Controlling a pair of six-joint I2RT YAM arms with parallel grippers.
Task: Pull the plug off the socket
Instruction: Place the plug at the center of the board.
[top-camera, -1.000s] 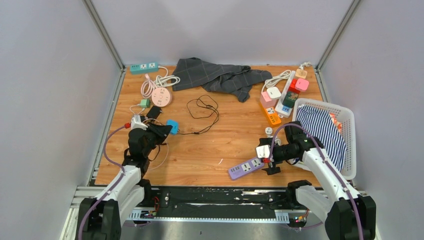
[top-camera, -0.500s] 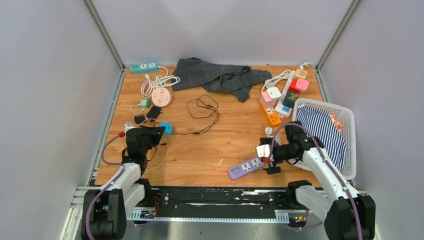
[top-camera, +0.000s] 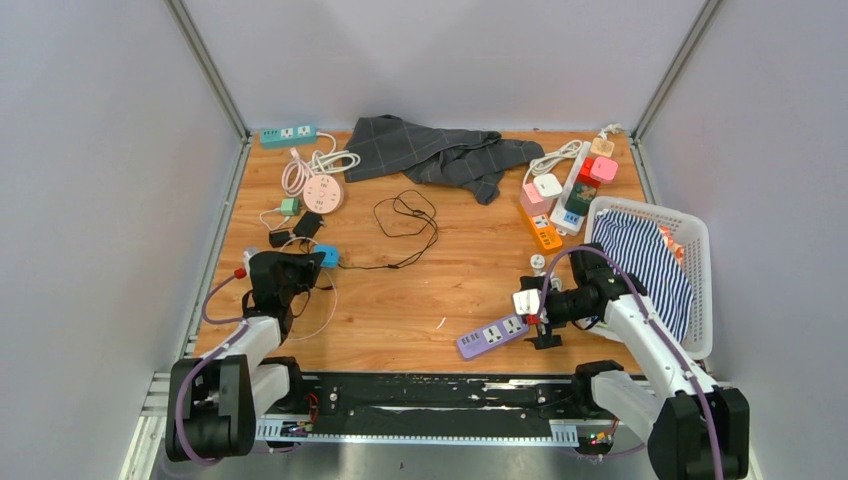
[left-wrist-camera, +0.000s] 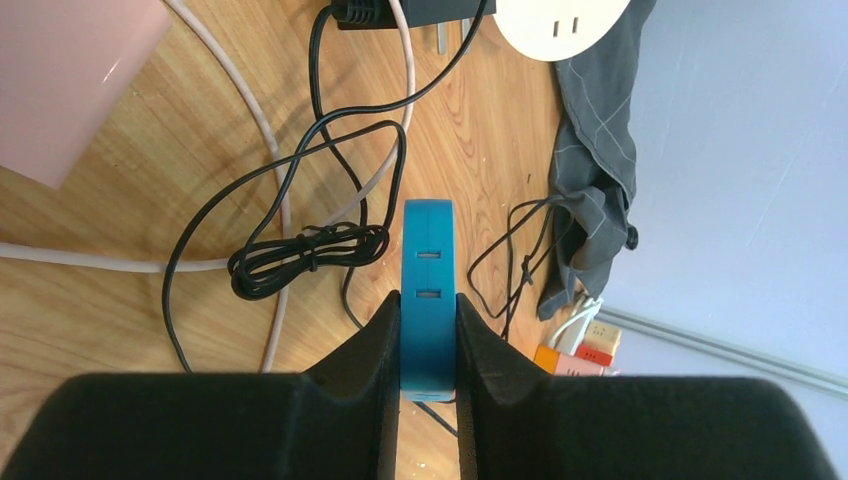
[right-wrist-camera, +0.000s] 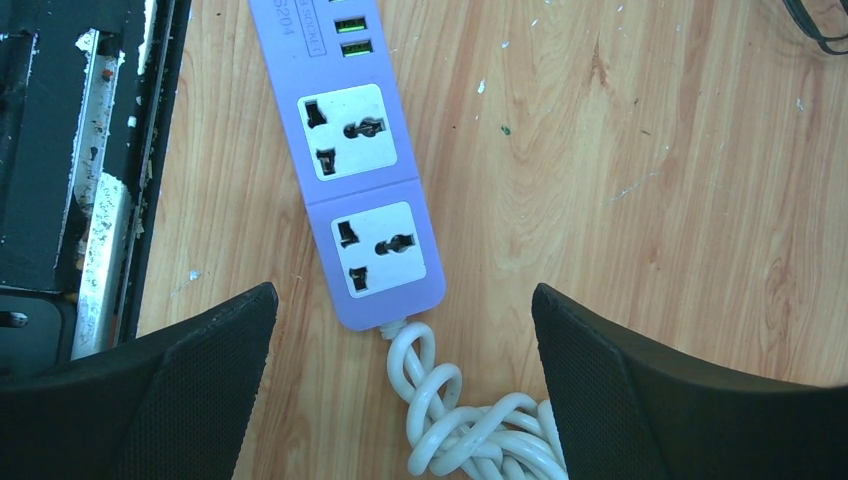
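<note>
Wooden tabletop (top-camera: 450, 290) carries everything: near its front edge, right of centre, the long lilac plastic power strip (right-wrist-camera: 360, 180) lies flat, two of its sockets empty and a twisted white cord (right-wrist-camera: 450, 440) at its end, with the right gripper (right-wrist-camera: 402, 300) hanging above it, jaws wide apart and holding nothing. Close to the left edge the left gripper (left-wrist-camera: 428, 320) is clamped on the small blue rectangular plug block (left-wrist-camera: 428, 240), just beside a bundled black cable (left-wrist-camera: 310, 255)

Left end effector (top-camera: 316, 259) pulled back toward near-left corner of bench (top-camera: 430, 290); clamped blue plug (top-camera: 329, 256) dragged along with it.
</note>
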